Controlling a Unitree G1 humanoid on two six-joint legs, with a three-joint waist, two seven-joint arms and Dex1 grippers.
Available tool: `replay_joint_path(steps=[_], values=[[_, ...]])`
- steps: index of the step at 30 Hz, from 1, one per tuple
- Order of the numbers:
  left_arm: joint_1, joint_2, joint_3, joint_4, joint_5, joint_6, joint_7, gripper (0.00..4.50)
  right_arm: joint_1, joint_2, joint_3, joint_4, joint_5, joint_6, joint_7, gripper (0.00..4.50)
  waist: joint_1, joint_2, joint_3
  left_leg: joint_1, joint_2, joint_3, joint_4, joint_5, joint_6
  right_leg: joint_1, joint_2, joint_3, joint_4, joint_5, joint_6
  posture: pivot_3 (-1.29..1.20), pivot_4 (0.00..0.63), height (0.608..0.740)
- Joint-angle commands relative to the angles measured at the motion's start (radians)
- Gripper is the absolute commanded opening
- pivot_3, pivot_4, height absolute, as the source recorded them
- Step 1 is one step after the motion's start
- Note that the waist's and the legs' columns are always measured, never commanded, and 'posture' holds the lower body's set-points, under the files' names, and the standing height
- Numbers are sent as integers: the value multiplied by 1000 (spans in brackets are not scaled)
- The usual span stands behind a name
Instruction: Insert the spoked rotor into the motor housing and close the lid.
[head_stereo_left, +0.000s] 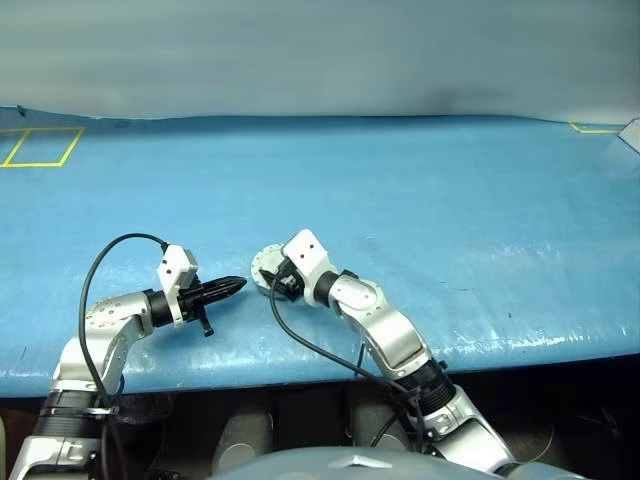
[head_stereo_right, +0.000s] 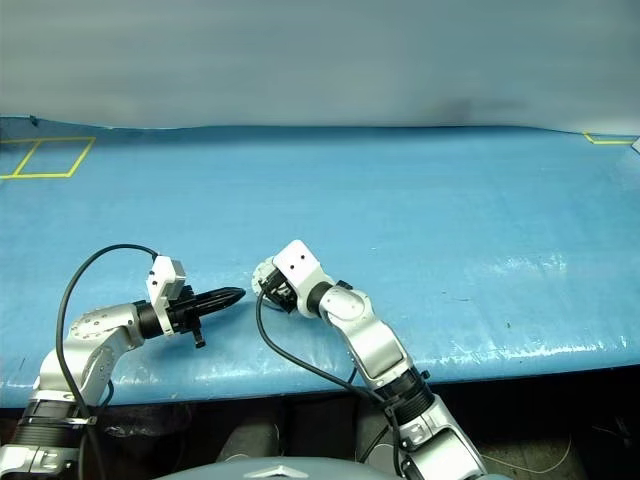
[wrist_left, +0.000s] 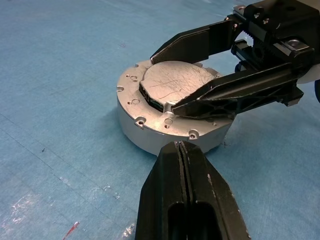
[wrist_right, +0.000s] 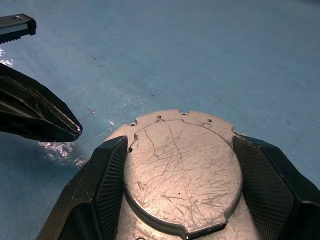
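1. Left claw: fingers pressed together, holding nothing. Its tip sits just beside the near wall of the motor housing; probably parked as a stop so the housing cannot slide toward it.
2. Motor housing: flat on the blue table, near the front edge. The lid lies down on top of the housing, plain scratched face up, so closing looks done or nearly so. The spoked rotor is presumably under the lid; cannot confirm.
3. Right claw: spread wide, one ribbed finger on each side of the lid at its rim. Whether the pads press on the rim I cannot tell. Likely seating or centring the lid.
4. Beyond the housing: bare table, with yellow tape marks well apart at the far left and far right.
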Motion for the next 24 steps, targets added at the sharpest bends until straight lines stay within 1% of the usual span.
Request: replay_joint_path(steps=[1,3,7,9,13,18,22,24], values=[[-7,-2,10,-3,6,-16,8,0,5,-6,-2,23,-17,14,-10,3015,0,0,0,0,0,0,0,0,0,0,0,0,0,0,0,0,150,740],[-12,-8,12,-6,0,-2,19,0,9,-13,2,38,-21,11,-8,3015,0,0,0,0,0,0,0,0,0,0,0,0,0,0,0,0,150,740],[-51,-65,65,-23,-94,97,88,0,20,-23,-1,60,-23,7,-9,3015,1,0,-1,1,0,0,0,0,0,2,0,0,0,0,0,0,150,740],[-75,-85,79,-15,-108,125,120,0,18,-22,-5,58,-20,5,-9,3015,1,0,-1,2,0,0,1,0,0,3,0,0,0,0,0,0,150,740],[-102,-90,61,-12,-121,163,111,0,13,-21,-8,60,-21,3,-10,3015,0,0,-1,5,0,0,0,0,0,5,0,0,0,0,0,0,150,740],[-128,-103,16,12,-67,171,132,0,13,-21,-10,56,-22,0,-14,3015,2,0,-1,6,0,1,-1,0,0,5,0,0,0,0,0,0,150,740],[-135,-88,-39,47,15,172,176,0,16,-20,-16,48,-23,-3,-21,3015,1,0,-1,6,0,1,-1,0,0,5,0,0,0,0,0,0,150,740],[-130,-83,-57,55,35,169,172,0,19,-20,-21,43,-22,-4,-25,3015,6,0,-1,6,0,1,-1,0,0,5,0,0,0,0,0,0,150,740]])
